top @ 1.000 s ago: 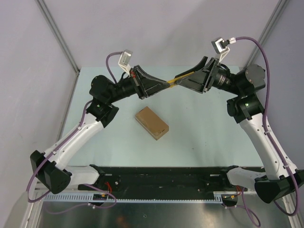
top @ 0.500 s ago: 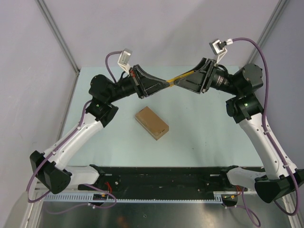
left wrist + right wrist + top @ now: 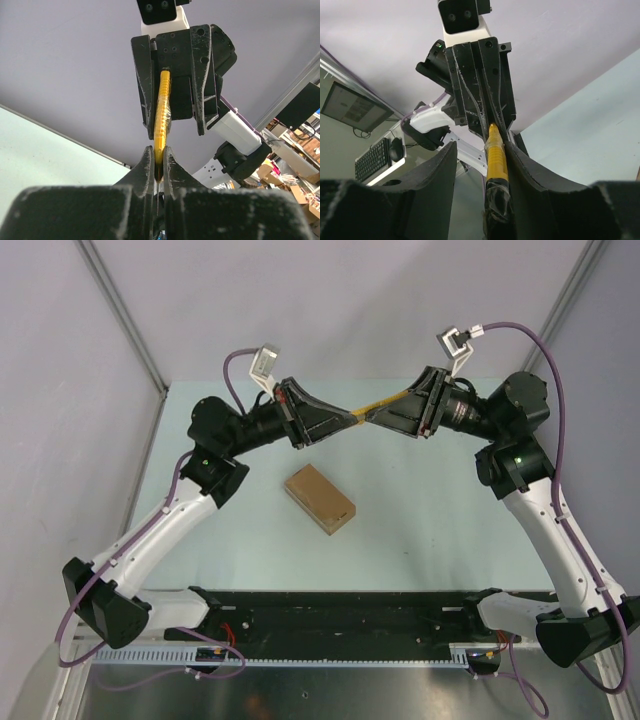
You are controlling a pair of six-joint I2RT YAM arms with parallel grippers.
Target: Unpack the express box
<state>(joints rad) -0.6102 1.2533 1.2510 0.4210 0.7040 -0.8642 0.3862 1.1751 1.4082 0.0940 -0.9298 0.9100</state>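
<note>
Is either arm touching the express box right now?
No, the express box lies alone on the table, with nothing in contact with it.

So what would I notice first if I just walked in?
Up over the back of the pale green table, a yellow utility knife stretches between the robot's two hands. The left hand pinches one end shut, while the right hand has its fingers open around the other end. Below them, the brown express box lies closed on the table.
</note>
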